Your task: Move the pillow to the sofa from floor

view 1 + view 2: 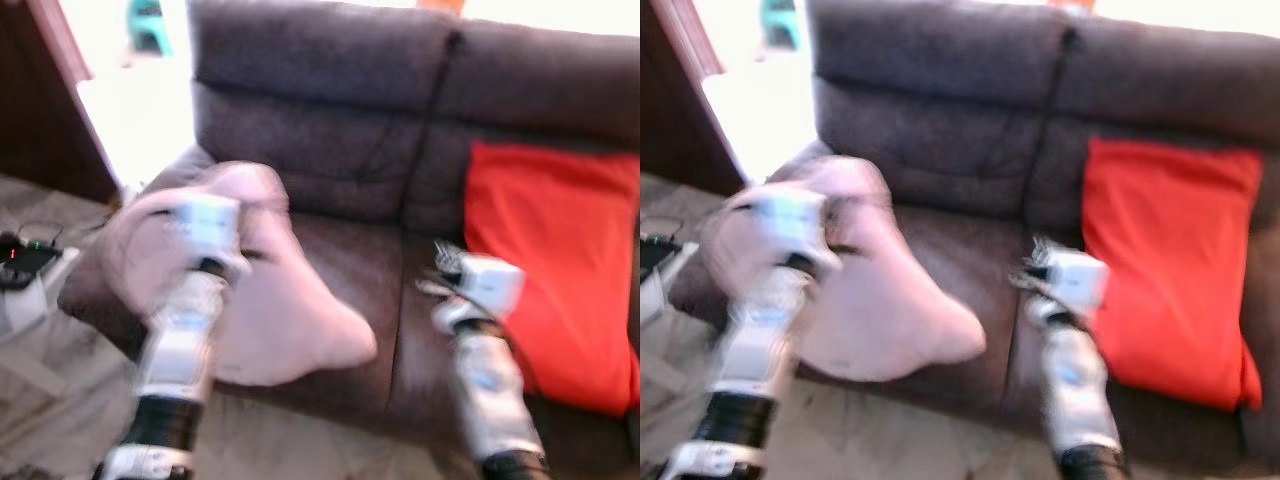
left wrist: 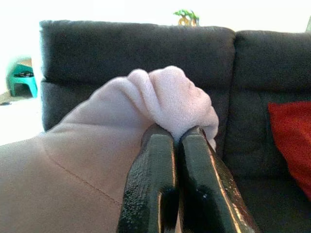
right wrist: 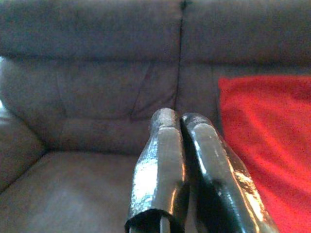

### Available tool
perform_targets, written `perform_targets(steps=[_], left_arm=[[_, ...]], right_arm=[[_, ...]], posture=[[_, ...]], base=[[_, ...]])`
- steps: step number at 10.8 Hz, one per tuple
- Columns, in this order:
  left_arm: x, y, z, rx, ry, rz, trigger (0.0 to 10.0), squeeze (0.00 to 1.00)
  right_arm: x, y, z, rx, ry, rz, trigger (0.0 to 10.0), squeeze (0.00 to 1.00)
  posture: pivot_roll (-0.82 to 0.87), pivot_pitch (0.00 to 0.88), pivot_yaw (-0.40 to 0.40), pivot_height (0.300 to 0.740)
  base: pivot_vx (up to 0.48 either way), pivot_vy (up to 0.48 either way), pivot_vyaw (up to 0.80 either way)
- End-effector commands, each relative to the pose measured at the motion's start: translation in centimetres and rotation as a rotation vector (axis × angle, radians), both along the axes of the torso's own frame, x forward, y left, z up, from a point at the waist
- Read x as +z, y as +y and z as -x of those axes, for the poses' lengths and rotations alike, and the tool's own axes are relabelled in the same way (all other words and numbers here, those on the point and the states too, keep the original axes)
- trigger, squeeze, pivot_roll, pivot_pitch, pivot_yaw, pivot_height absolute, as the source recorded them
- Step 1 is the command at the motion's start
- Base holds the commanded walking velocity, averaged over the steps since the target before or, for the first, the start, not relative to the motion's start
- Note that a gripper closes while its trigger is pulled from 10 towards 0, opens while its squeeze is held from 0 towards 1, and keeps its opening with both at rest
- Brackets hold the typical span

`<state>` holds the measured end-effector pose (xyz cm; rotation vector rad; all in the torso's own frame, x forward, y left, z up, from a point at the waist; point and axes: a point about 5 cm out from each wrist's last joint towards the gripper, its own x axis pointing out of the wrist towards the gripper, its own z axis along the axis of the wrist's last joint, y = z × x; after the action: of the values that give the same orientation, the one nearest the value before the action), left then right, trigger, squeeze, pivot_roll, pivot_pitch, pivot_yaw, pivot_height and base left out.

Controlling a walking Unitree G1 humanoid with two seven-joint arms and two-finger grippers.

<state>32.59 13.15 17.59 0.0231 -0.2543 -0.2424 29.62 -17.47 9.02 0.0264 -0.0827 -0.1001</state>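
A pale pink pillow (image 1: 290, 300) lies over the left seat and armrest of the dark brown sofa (image 1: 330, 120). My left gripper (image 2: 177, 138) is shut on a bunched corner of the pink pillow (image 2: 165, 97), with the fabric pinched between the black fingers (image 2: 150, 184). In the eye views my left arm (image 1: 185, 330) reaches up to the pillow's left side and is blurred. Over the seat's middle, in front of the sofa back, my right gripper (image 3: 177, 119) is shut with nothing in it. My right arm (image 1: 485, 370) rises at the seat's front edge.
A red pillow (image 1: 560, 270) leans on the right seat of the sofa. A small dark device (image 1: 25, 260) with cables lies on a white stand to the left. A dark wooden panel (image 1: 50, 100) stands at the far left, with a teal stool (image 1: 150, 25) behind.
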Motion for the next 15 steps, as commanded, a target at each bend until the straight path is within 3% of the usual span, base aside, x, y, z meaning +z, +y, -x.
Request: perform_targets(steps=[1, 4, 8, 9, 11, 14, 15], left_arm=[[3.0, 0.7, -0.4, 0.013, -0.12, 0.028, 10.0, 0.0], [4.7, -0.2, -1.1, -0.022, -0.156, 0.103, 10.0, 0.0], [6.8, -3.0, -2.1, -0.103, -0.188, 0.199, 10.0, 0.0], [6.3, -3.3, -2.1, -0.133, -0.149, 0.216, 10.0, 0.0], [3.9, -2.4, -1.3, -0.12, -0.073, 0.181, 10.0, 0.0], [-1.8, 1.0, 1.0, -0.003, 0.112, 0.08, 10.0, 0.0], [-2.9, 2.0, 1.6, 0.038, 0.153, 0.052, 10.0, 0.0]], right_arm=[[0.3, 0.8, -0.3, 0.018, -0.008, -0.012, 10.0, 0.0], [0.1, 0.9, -0.3, 0.018, -0.003, -0.011, 10.0, 0.0], [0.0, 0.8, -0.3, 0.01, 0.004, -0.011, 10.0, 0.0], [-0.1, 0.7, -0.2, 0.009, 0.006, -0.011, 10.0, 0.0], [-0.1, 0.6, -0.1, 0.003, 0.008, -0.009, 10.0, 0.0], [-0.3, 0.3, -0.3, -0.001, 0.028, -0.001, 10.0, 0.0], [-0.4, 0.2, -0.4, -0.004, 0.04, -0.016, 10.0, 0.0]], posture=[[0.1, 0.043, -0.058, 0.74], [0.1, 0.041, -0.057, 0.74], [0.1, 0.038, -0.055, 0.74], [0.1, 0.042, -0.053, 0.74], [0.1, 0.05, -0.052, 0.74], [0.1, 0.057, -0.062, 0.74], [0.1, 0.058, -0.065, 0.74]], base=[[0.281, 0.0, 0.0], [0.281, 0.0, 0.0], [0.295, 0.0, 0.0], [0.292, 0.0, 0.0], [0.0, 0.0, 0.0], [0.0, 0.0, 0.0], [0.0, 0.0, 0.0]])
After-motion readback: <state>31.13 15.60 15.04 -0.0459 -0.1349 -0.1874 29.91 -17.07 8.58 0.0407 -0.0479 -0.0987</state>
